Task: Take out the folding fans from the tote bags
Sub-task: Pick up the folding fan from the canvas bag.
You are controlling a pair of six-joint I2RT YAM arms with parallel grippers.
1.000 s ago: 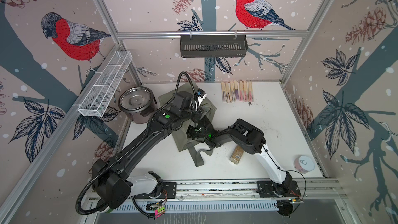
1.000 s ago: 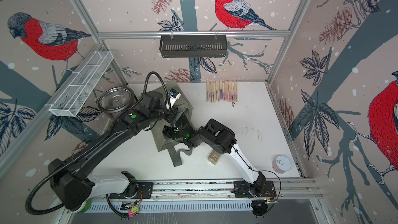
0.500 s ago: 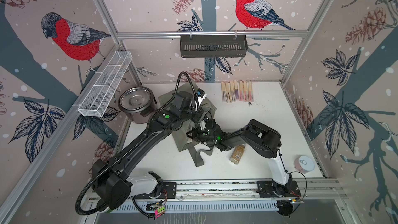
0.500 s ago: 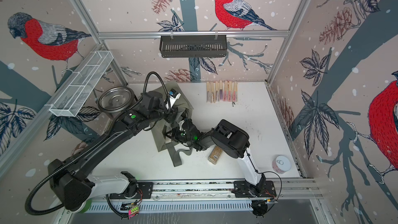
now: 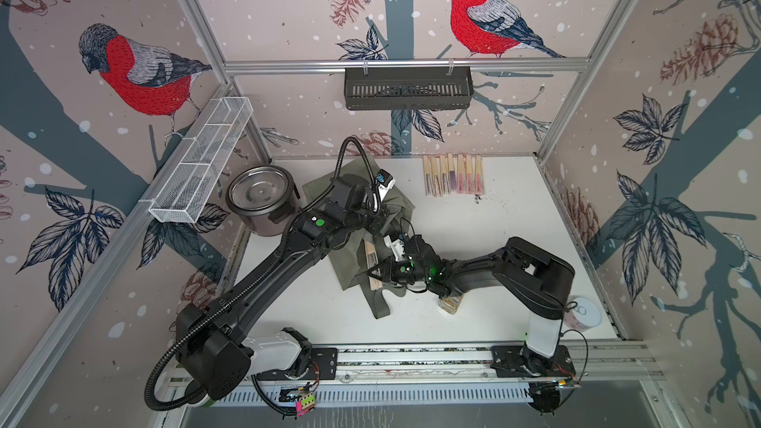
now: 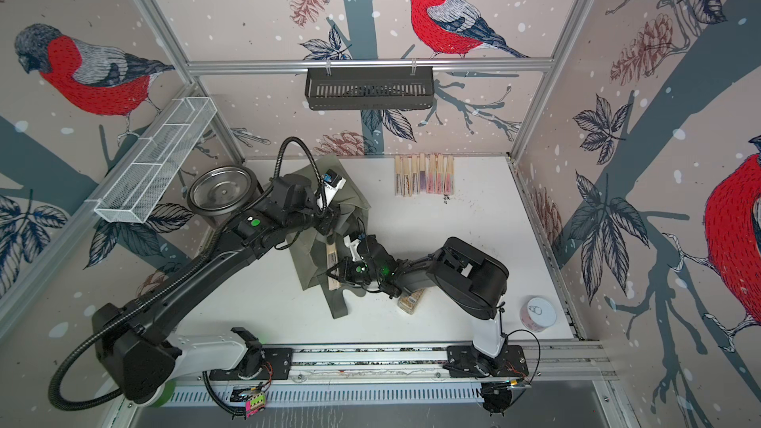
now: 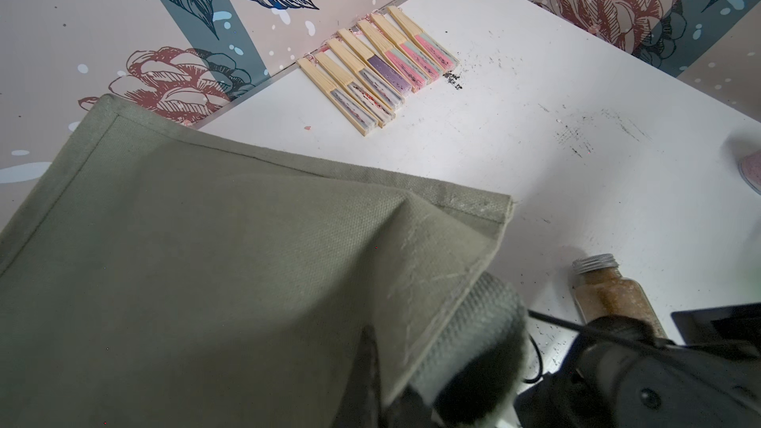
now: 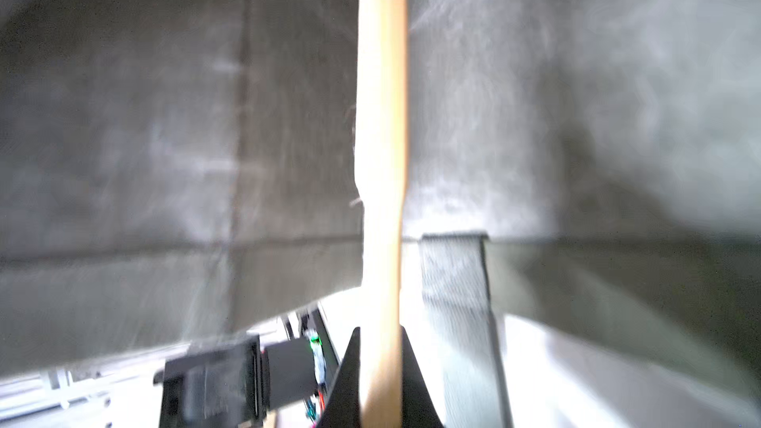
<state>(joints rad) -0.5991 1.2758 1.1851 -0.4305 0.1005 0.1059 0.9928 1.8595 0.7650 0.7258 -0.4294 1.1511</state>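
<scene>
The olive-grey tote bag (image 5: 350, 277) (image 6: 306, 267) lies left of the table's middle. My left gripper (image 5: 383, 226) (image 7: 383, 364) is shut on the fabric at its mouth, beside a strap handle (image 7: 473, 335), and holds that edge up. My right gripper (image 5: 376, 275) (image 8: 379, 347) is shut on one pale bamboo folding fan (image 5: 370, 259) (image 6: 331, 257) (image 8: 381, 158). That fan reaches from the jaws into the bag's opening. Several more folding fans (image 5: 453, 174) (image 6: 424, 174) (image 7: 379, 67) lie in a row by the back wall.
A steel pot (image 5: 259, 195) (image 6: 220, 191) stands left of the bag. A glass spice jar (image 5: 451, 302) (image 7: 613, 294) lies under my right forearm. A pink can (image 5: 582, 312) (image 6: 539, 312) sits at the front right corner. One bag strap (image 5: 379, 302) trails toward the front.
My right arm's elbow has swung to the right and its gripper has drawn back slightly toward the front with the fan. The left arm has held still.
</scene>
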